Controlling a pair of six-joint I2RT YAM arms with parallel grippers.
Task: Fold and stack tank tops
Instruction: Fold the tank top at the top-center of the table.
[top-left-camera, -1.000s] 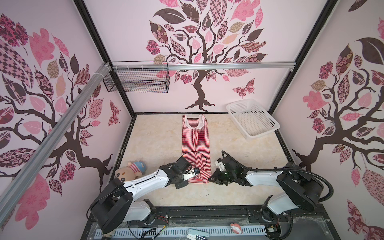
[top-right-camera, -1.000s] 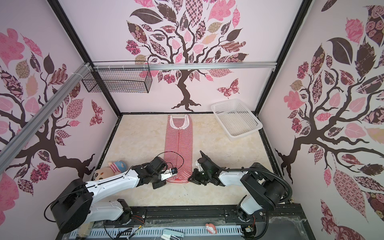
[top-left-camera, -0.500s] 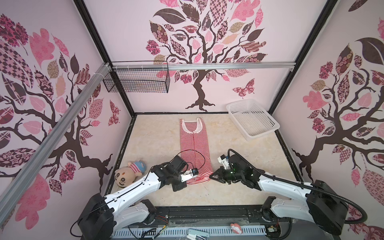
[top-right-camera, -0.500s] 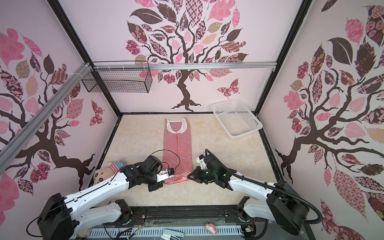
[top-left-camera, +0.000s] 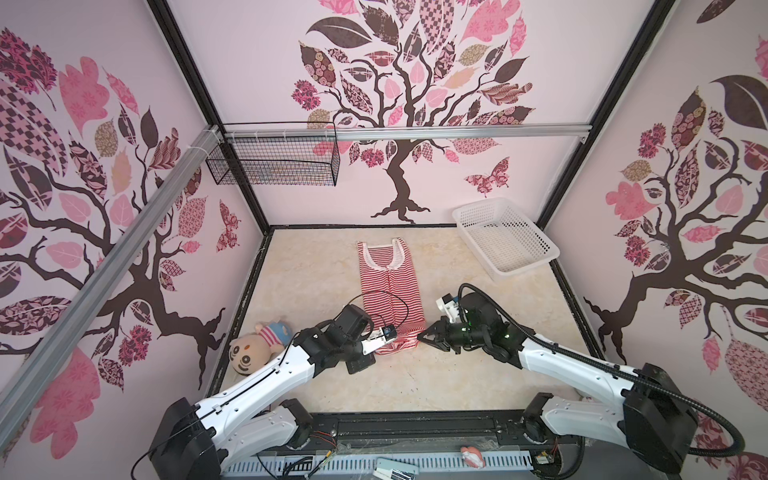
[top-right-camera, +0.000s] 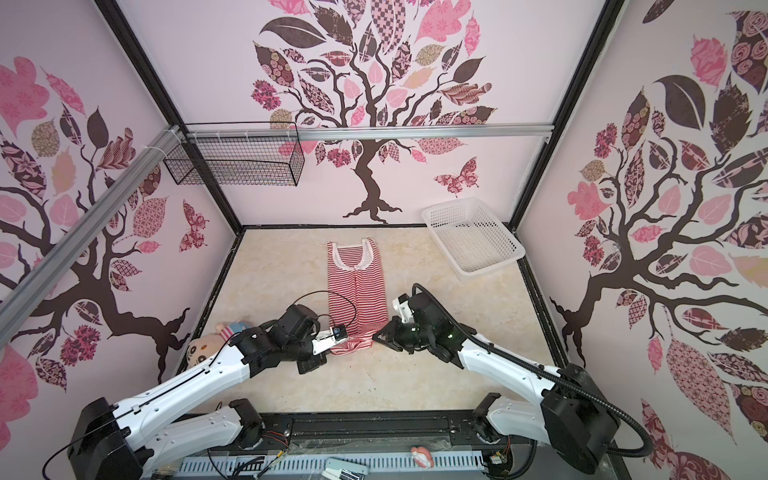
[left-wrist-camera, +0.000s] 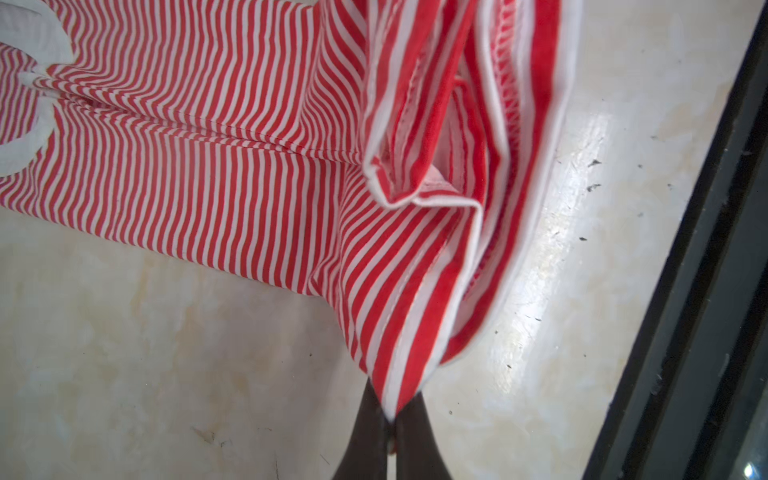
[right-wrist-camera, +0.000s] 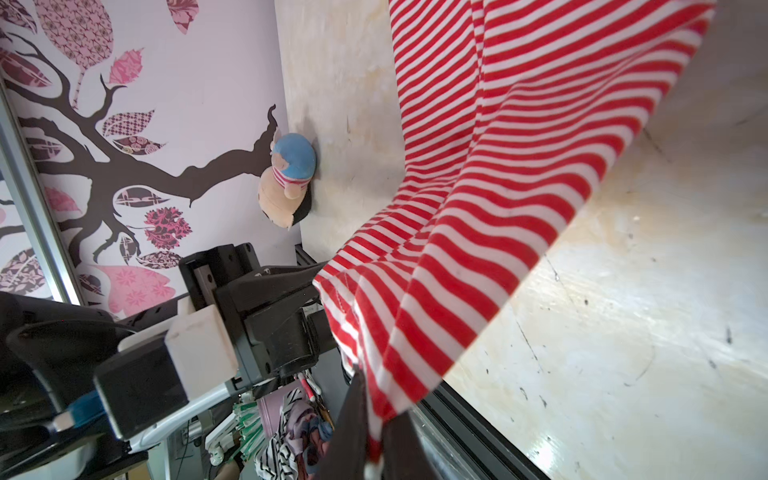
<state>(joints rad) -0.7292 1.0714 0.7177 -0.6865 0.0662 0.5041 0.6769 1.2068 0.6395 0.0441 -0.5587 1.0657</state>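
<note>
Striped red-and-white tank top (top-left-camera: 388, 282) lies lengthwise at centre frame on the table (top-left-camera: 316, 291). Its sides are folded in, neck toward the top, hem raised at lower centre.

- Left gripper (left-wrist-camera: 392, 415) is clamped on one hem corner, right gripper (right-wrist-camera: 376, 432) on the other.
- Both bites look thin, tip of cloth only.
- Hem layers splay apart, so inner ones may slip free.
- Uneven carry would skew the fold.

You see your right gripper (right-wrist-camera: 374, 451) pinching a corner of the tank top (right-wrist-camera: 498, 187), whose striped cloth fills mid-frame.
</note>
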